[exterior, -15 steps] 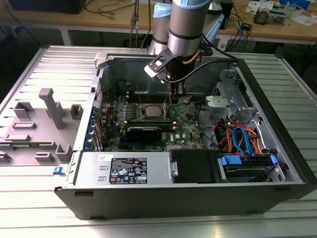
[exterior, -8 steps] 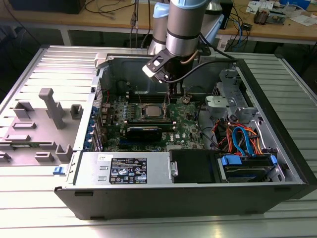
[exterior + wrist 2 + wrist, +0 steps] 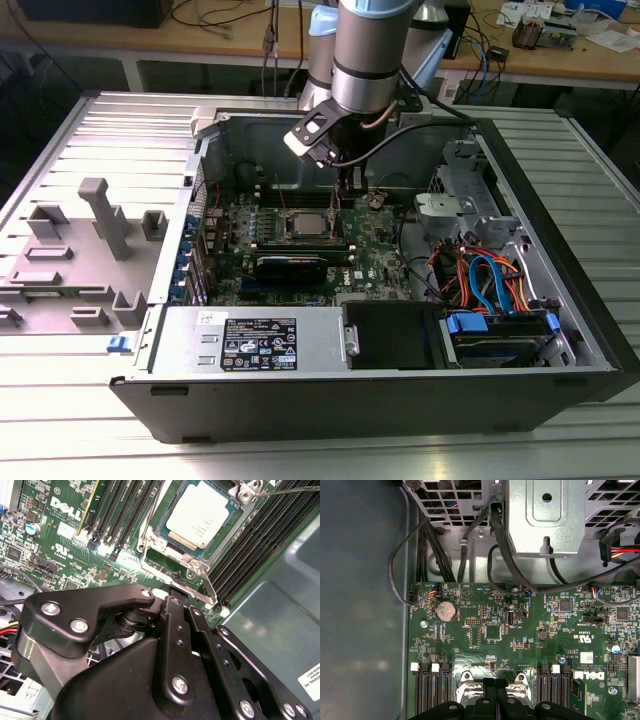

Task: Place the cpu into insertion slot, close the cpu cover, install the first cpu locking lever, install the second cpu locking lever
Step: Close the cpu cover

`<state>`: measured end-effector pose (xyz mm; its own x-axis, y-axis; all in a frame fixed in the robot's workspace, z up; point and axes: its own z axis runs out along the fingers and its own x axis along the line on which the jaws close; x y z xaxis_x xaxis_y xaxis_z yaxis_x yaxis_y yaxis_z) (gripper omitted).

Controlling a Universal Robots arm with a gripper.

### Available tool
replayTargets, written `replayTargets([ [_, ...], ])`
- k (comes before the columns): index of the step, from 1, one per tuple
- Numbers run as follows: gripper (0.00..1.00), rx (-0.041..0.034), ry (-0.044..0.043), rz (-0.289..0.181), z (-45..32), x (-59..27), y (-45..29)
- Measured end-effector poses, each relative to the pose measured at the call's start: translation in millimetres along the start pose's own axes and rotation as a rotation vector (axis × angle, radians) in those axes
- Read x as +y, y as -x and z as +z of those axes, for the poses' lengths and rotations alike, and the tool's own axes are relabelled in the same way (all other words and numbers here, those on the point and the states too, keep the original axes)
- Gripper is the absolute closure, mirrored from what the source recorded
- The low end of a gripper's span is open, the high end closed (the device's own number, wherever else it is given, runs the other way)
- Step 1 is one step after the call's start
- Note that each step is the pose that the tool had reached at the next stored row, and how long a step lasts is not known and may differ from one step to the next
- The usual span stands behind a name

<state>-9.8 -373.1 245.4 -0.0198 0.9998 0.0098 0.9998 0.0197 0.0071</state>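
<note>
The cpu (image 3: 200, 516), a square chip with a silvery top, lies in the insertion slot (image 3: 308, 222) on the green board. The silver cpu cover (image 3: 192, 560) is open, raised up at the socket's side. A thin wire lever (image 3: 149, 515) runs along one side of the socket, and another wire rod (image 3: 295, 488) shows at its far corner. My gripper (image 3: 181, 602) hangs low over the board just beside the socket's edge, its two black fingers (image 3: 490, 692) pressed together with nothing seen between them. In the exterior view the gripper (image 3: 345, 190) sits just behind the socket.
Long black memory slots (image 3: 265, 535) flank the socket. A black card (image 3: 290, 265) lies in front of it, and a coin battery (image 3: 445, 611) behind. A metal drive cage (image 3: 545, 515), cables (image 3: 480, 275) and a power supply (image 3: 255, 340) crowd the case. Grey fixtures (image 3: 100, 215) stand at the exterior view's left.
</note>
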Motion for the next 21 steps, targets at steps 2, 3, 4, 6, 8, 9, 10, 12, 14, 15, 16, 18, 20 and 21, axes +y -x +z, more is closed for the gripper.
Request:
replayTargets([
  [2,0.89,0.0,-0.0001,0.0,0.0,-0.4,0.0],
  [3,0.89,0.0,-0.0001,0.0,0.1,-0.8,0.0],
  [4,0.89,0.0,0.0,0.0,0.1,-0.8,0.0],
  [6,0.89,0.0,0.0,0.0,0.1,-0.9,0.0],
  [8,0.89,0.0,0.0,0.0,0.0,-1.2,0.0],
  [9,0.89,0.0001,0.0,0.0,0.1,-1.7,-0.1],
  [10,0.89,0.0001,0.0,0.0,0.1,-2.1,-0.1],
  [12,0.89,0.0002,0.0001,0.0,0.1,-3.5,-0.1],
  [14,0.89,0.0001,0.0,0.0,0.1,-4.2,-0.1],
  [15,0.89,0.0,0.0001,0.0,0.0,-4.3,-0.1],
  [16,0.89,0.0,0.0003,0.0,0.1,-4.3,-0.1],
  [18,0.89,-0.0001,0.0004,0.0,0.2,-4.5,0.0],
  [20,0.89,0.0013,0.0005,0.0,0.8,-8.0,-0.1],
  [21,0.89,0.0034,0.0006,-0.001,0.9,-15.2,-0.3],
])
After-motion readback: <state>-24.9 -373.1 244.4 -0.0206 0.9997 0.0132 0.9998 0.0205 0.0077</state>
